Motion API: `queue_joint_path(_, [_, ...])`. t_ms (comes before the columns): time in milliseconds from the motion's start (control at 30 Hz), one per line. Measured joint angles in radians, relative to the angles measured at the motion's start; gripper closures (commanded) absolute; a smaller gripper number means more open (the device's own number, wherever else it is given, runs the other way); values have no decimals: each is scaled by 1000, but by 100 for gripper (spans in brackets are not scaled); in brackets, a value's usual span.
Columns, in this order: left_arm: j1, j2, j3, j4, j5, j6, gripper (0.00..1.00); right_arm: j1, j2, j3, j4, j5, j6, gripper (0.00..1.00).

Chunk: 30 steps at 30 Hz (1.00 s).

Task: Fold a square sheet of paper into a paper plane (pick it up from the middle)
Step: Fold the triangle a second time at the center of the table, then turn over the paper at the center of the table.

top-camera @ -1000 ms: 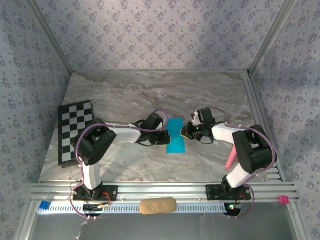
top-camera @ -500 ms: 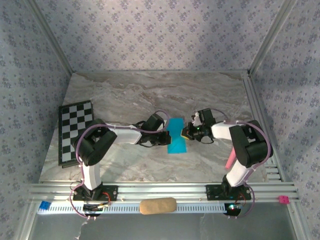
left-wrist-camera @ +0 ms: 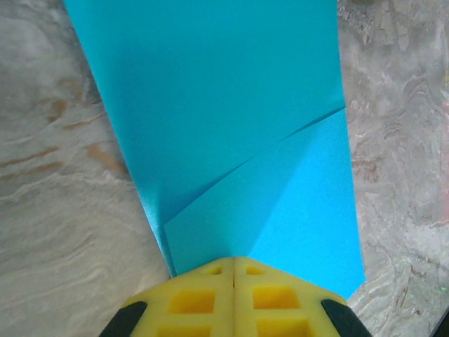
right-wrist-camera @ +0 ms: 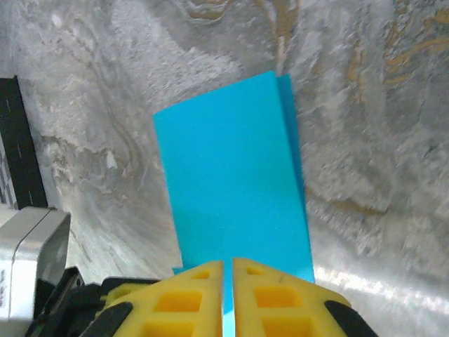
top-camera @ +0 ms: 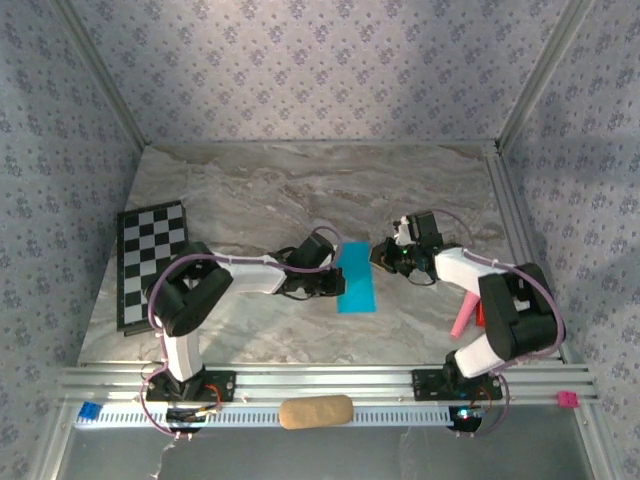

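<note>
Since a second ago the right arm has swung its elbow outward toward the right-hand rail. The sheet of paper now lies a touch nearer the arms' bases. The left arm reaches much as before.

From above, the marble table carries a checkered board at its left edge. The paper sits near the middle as a narrow turquoise oblong between the two wrists. A tan block rests on the front rail, and a pink stick lies beside the right arm.

The left gripper meets the paper's left edge and the right gripper its upper right corner. That view is too coarse to show how the jaws stand.

The wrist cameras settle that. The left gripper has its yellow fingers pressed together with no gap, their tips on the paper's near end. Whether a layer is caught between them cannot be told. The right gripper has its fingers parted by a thin slit with turquoise showing through, poised over the paper's near edge.

Only the left wrist view shows a diagonal crease and an overlapping flap on the paper. Only the right wrist view shows it doubled, a second layer peeking out along one long edge.
</note>
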Motion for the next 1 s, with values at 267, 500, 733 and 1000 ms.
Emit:
queue_joint_path(267, [66,-21,78,-63,-7,54,88,40,-132,-81,-127,54,31,63])
queue_joint_path(500, [80,19,133,-83,46,100,88,113,-193,-90,-192,89,76,60])
queue_joint_path(733, [80,31,132,-105,57,117,88,184,-194,-110,-199,124,144,60])
queue_joint_path(1000, [63,67,132,-126,60,139,88,227,-163,-111,-198,156,189,59])
